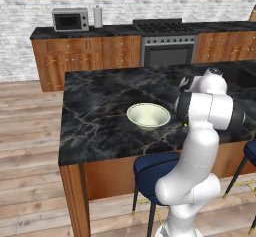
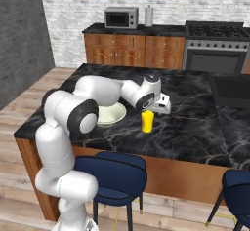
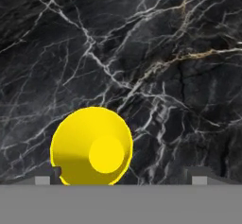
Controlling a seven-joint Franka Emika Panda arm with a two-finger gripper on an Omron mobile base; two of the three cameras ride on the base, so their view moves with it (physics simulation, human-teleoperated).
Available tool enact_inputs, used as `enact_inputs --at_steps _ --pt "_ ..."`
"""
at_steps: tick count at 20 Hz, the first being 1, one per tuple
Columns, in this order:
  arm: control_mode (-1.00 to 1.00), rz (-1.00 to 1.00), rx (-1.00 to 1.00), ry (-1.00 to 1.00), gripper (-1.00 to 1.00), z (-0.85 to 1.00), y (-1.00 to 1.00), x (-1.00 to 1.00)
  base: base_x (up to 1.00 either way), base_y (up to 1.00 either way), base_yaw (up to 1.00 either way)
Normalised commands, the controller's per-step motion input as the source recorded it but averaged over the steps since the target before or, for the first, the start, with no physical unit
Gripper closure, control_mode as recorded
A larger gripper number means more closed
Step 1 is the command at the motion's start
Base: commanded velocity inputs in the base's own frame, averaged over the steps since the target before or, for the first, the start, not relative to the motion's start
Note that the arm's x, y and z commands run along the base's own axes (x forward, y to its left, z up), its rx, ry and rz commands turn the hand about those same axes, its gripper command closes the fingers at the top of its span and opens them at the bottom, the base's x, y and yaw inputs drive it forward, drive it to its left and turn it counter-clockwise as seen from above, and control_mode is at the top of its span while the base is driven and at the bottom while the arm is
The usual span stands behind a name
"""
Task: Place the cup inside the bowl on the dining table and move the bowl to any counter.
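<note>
In the right base view the cup [image 2: 147, 121] stands upright at frame centre on the dining table [image 2: 195, 127], just right of the bowl [image 2: 113, 115], apart from it. The gripper [image 2: 157, 109] hangs above and just to the right of the cup. The hand view looks down into the cup [image 3: 91, 146] at lower left – the fingertips [image 3: 197, 175] stand wide apart, holding nothing – it sits nearer one tip
</note>
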Motion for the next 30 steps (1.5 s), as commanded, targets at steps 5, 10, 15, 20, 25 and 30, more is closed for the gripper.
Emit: enact_inputs --at_steps 5,10,15,20,25,30 --pt "-1.00 0.00 0.00 0.00 -1.00 -0.25 -0.06 0.12 0.00 0.00 0.00" --pt "-1.00 0.00 0.00 0.00 -1.00 -0.23 -0.03 0.08 0.00 0.00 0.00" --pt "-1.00 0.00 0.00 0.00 -1.00 -0.22 -0.01 0.06 0.00 0.00 0.00" --pt "-1.00 0.00 0.00 0.00 -1.00 -0.19 -0.02 0.02 0.00 0.00 0.00" --pt "-1.00 0.00 0.00 0.00 -1.00 -0.04 0.00 0.00 0.00 0.00 0.00" --pt "-1.00 0.00 0.00 0.00 1.00 0.00 0.00 0.00 0.00 0.00 0.00"
